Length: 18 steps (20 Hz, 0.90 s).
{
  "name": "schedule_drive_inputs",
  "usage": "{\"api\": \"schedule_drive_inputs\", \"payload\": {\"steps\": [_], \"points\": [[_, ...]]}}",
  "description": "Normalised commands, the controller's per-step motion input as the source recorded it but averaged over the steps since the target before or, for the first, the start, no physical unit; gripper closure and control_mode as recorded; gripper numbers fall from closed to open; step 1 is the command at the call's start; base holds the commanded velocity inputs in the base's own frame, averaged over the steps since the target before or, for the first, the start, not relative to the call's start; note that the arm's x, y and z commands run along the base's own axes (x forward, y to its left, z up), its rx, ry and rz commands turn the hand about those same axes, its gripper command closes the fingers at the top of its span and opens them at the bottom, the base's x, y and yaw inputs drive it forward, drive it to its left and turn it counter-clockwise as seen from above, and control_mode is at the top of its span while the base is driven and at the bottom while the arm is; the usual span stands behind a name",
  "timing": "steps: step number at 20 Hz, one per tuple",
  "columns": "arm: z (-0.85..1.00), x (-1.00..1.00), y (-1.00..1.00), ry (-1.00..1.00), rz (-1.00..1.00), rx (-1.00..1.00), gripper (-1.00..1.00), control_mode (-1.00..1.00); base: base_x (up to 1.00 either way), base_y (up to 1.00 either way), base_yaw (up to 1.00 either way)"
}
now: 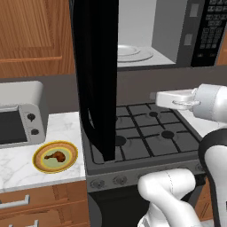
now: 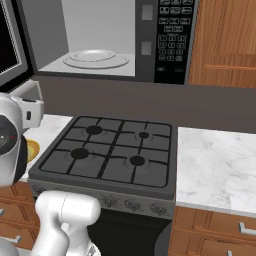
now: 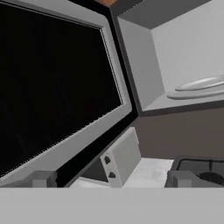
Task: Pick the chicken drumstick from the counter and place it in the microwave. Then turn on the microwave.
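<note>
The brown-orange chicken drumstick [image 1: 56, 155] lies on a yellow plate [image 1: 71, 151] on the marble counter [image 1: 62, 126], left of the stove. Above the stove the black microwave [image 2: 150, 45] stands open, its dark glass door [image 1: 95, 75] swung out and hanging down the middle of the left base view. The glass turntable [image 2: 95, 58] inside holds a small plate. My gripper [image 1: 156, 96] hovers over the stovetop behind the door, pointing left, far above and to the right of the drumstick. In the hand view the gripper [image 3: 111, 179] is open, with nothing between its fingertips [image 3: 41, 178].
A silver toaster oven [image 1: 20, 119] stands on the counter just behind the plate. The dark gas stovetop [image 2: 110, 150] lies under my arm. The microwave keypad [image 2: 172, 35] is right of the cavity. More marble counter [image 2: 215, 160] runs to the stove's right, over wooden drawers.
</note>
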Motion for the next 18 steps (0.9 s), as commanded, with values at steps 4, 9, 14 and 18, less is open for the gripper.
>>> {"api": "schedule_drive_inputs", "payload": {"steps": [4, 9, 14, 18], "points": [[-0.07, 0.01, 0.00, 0.00, -0.02, -0.02, -1.00, -1.00, 0.00, 0.00, 0.00], [-0.10, 0.00, 0.00, 0.03, -0.01, -0.04, -1.00, -1.00, 0.00, 0.00, 0.00], [-0.13, 0.02, 0.00, 0.10, -0.01, -0.08, -1.00, -1.00, 0.00, 0.00, 0.00], [-0.12, 0.03, 0.00, 0.16, -0.03, -0.09, -1.00, -1.00, 0.00, 0.00, 0.00]]}}
